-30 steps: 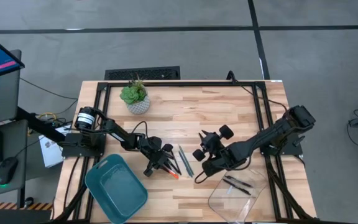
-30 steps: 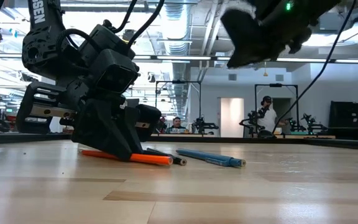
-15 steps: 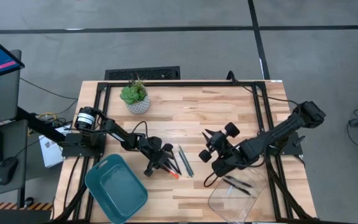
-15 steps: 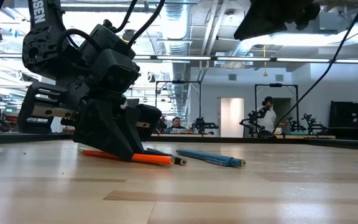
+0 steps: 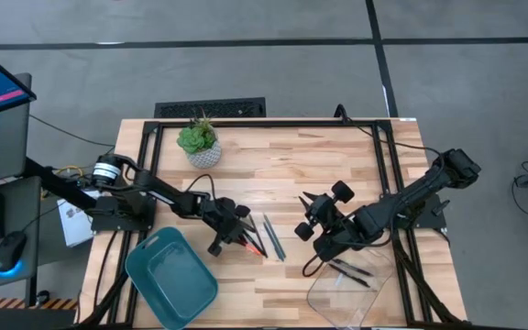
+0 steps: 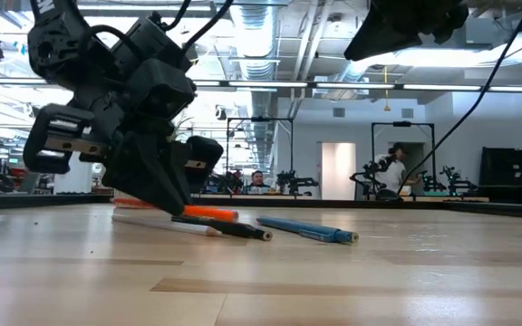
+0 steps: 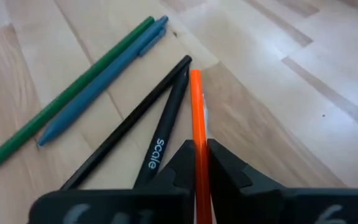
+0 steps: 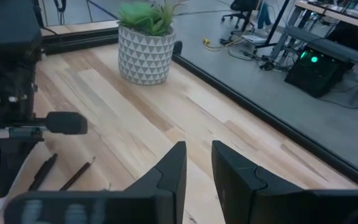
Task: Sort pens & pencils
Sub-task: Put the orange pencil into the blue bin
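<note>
My left gripper (image 5: 236,236) is shut on the bright orange-red pencil (image 7: 195,99) near the table's middle. Beside it on the wood lie two black pens (image 7: 164,127), a teal-blue pen (image 7: 98,87) and a dark green pencil (image 7: 67,90), all flat on their sides. In the low view the orange pencil (image 6: 212,214) hangs just above a black pen (image 6: 229,227). Farther right, my right gripper (image 5: 312,213) hovers high above the table, open, with nothing between its fingers (image 8: 174,168). My left gripper pinches the orange-red pencil's shaft (image 7: 196,148) between its two fingers. The fingers come slanting down from the table's left side and run along the pencil. The pencil sticks out ahead of the fingertips, nearly level and lifted off the wood.
A teal bin (image 5: 170,275) stands at the near left. A clear container (image 5: 351,286) at the near right holds two dark pens (image 5: 351,271). A potted plant (image 5: 198,142) stands at the far left. Bare wood lies across the far middle.
My left gripper has risen a little with the orange-red pencil, which lay on the table and now hangs clear above the black pen. My right gripper has gone up and slightly toward the table's right edge, then kept still.
</note>
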{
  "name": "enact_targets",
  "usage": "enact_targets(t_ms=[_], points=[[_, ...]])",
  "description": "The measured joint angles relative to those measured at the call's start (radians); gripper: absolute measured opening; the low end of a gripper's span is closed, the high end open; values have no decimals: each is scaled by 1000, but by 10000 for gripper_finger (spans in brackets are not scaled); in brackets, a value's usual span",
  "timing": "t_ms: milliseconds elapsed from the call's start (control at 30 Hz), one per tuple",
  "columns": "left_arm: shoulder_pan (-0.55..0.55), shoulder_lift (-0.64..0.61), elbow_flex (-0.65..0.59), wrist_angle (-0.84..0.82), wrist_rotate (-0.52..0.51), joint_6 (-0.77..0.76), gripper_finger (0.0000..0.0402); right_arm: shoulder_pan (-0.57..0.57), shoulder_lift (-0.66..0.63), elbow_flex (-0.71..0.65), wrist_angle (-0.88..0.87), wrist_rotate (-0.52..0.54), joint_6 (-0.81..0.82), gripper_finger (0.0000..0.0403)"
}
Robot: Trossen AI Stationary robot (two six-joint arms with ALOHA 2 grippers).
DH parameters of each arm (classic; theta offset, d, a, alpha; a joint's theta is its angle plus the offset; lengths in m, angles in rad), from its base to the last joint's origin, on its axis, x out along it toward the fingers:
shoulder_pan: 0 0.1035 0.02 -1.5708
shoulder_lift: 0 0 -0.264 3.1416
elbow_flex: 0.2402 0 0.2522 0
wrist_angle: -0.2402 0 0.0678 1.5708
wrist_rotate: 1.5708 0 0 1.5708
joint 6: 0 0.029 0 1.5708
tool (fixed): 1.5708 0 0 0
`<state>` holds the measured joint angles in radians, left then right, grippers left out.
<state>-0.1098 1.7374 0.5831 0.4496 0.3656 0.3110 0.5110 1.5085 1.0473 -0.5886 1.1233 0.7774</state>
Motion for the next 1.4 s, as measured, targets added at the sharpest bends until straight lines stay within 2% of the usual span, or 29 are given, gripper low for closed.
enact_targets(t_ms=[400, 633, 867, 1167, 1400], points=[[-1, -3, 23, -4, -11, 39, 6, 0, 0, 0, -3, 0, 0, 98], [-1, -4, 113, -155, -7, 71, 6, 0, 0, 0, -7, 0, 0, 98], [1, -29, 238, -424, -21, 98, 6, 0, 0, 0, -20, 0, 1, 98], [1, -217, 344, -732, -111, 135, 6, 0, 1, 0, -33, -1, 20, 98], [10, -429, 354, -805, -144, 182, 6, 1, 1, 0, -47, -1, 44, 98]])
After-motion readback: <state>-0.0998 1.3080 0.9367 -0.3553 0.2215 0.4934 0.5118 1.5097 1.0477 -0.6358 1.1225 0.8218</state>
